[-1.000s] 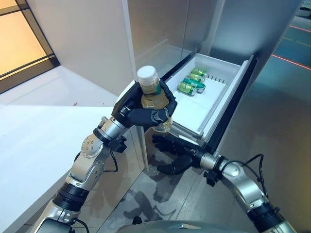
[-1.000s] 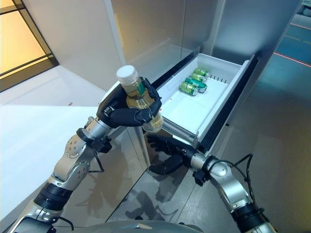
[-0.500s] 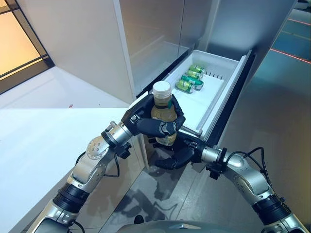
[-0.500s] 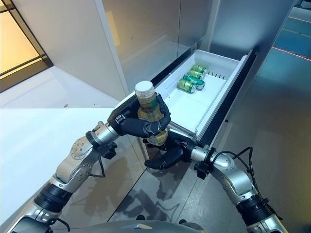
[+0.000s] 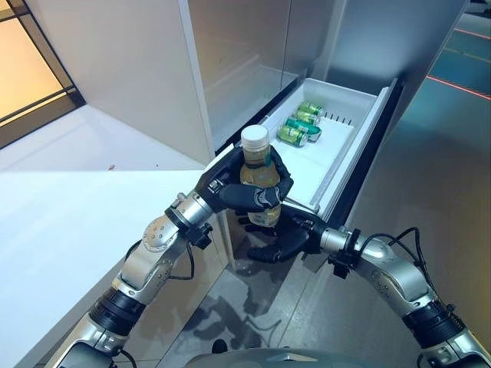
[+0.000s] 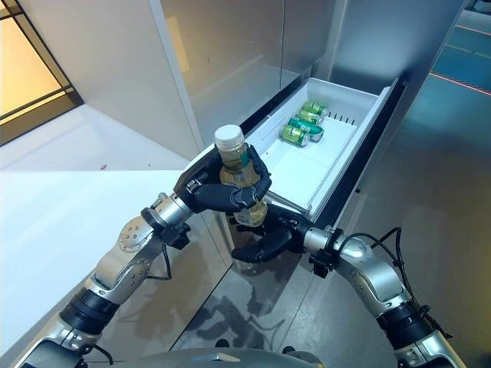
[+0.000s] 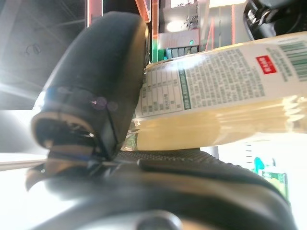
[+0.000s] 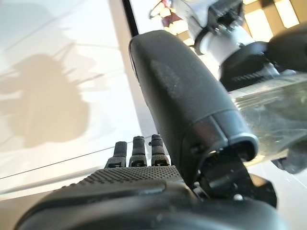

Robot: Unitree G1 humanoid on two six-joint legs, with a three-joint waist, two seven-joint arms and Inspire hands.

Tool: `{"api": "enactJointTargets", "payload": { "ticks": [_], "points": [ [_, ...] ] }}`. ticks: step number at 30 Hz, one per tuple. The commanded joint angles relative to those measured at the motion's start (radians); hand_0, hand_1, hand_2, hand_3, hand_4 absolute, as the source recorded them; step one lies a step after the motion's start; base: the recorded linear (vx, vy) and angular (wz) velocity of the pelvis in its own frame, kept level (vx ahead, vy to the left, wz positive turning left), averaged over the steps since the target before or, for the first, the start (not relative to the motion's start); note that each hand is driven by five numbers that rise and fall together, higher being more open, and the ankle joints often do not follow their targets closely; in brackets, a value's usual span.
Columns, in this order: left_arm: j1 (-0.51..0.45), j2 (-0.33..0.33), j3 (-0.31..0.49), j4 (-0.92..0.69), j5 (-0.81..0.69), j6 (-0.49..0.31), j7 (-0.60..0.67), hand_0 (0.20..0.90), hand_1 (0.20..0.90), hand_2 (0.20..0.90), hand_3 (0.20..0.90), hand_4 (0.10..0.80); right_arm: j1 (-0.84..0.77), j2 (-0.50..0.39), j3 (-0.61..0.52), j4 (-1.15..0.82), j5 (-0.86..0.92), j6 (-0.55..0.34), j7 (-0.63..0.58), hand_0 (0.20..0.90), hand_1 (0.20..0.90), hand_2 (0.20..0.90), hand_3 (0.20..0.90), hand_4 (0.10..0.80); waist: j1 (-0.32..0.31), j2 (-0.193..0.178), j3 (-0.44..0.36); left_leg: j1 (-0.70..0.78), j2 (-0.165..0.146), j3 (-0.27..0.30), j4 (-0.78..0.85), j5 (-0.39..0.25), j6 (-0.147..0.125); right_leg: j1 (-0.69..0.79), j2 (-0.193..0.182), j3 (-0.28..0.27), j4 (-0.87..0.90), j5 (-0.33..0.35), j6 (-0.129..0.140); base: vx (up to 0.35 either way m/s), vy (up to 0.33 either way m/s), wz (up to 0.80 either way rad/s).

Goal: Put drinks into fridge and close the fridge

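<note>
My left hand is shut on a bottle of pale yellow drink with a white cap, held upright in front of the near corner of the open white fridge drawer. The left wrist view shows the bottle gripped between the thumb and the fingers. My right hand is open just under the bottle's base, fingers spread. In the right wrist view its thumb stands next to the bottle's base. Green cans lie at the drawer's far end.
A white counter runs along the left. The grey fridge front rises behind the drawer. The drawer's dark front panel juts out over the grey floor on the right.
My left hand has brought the bottle down and nearer the drawer's corner. My right hand has come up close under the bottle. The camera has shifted a little.
</note>
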Motion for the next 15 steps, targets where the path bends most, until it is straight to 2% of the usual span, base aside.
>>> {"api": "enactJointTargets", "payload": {
  "ticks": [1, 8, 15],
  "points": [
    [-0.14, -0.021, 0.026, 0.056, 0.005, -0.143, 0.014, 0.3, 0.3, 0.3, 0.2, 0.1, -0.136, 0.079, -0.127, -0.163, 0.178, -0.089, -0.086, 0.9, 0.9, 0.9, 0.9, 0.8, -0.003, -0.01, -0.056, 0.037, -0.065, 0.058, 0.017, -0.134, 0.064, -0.06, 0.052, 0.015, 0.092, -0.047, 0.032, 0.0, 0.0, 0.0],
    [-0.108, -0.045, 0.038, -0.028, 0.016, -0.257, 0.018, 0.3, 0.3, 0.3, 0.2, 0.1, -0.076, 0.127, -0.13, -0.151, 0.256, -0.034, -0.161, 0.9, 0.9, 0.9, 0.9, 0.8, -0.001, -0.01, -0.058, 0.036, -0.063, 0.05, 0.01, -0.13, 0.062, -0.058, 0.052, 0.013, 0.084, -0.042, 0.031, 0.0, 0.0, 0.0],
    [-0.104, -0.037, 0.026, -0.069, 0.029, -0.283, 0.034, 0.3, 0.3, 0.3, 0.2, 0.1, -0.063, 0.126, -0.105, -0.152, 0.311, -0.005, -0.168, 0.9, 0.9, 0.9, 0.9, 0.8, 0.004, -0.01, -0.06, 0.032, -0.062, 0.041, 0.002, -0.124, 0.057, -0.058, 0.051, 0.003, 0.08, -0.042, 0.031, 0.0, 0.0, 0.0]
  ]
}}
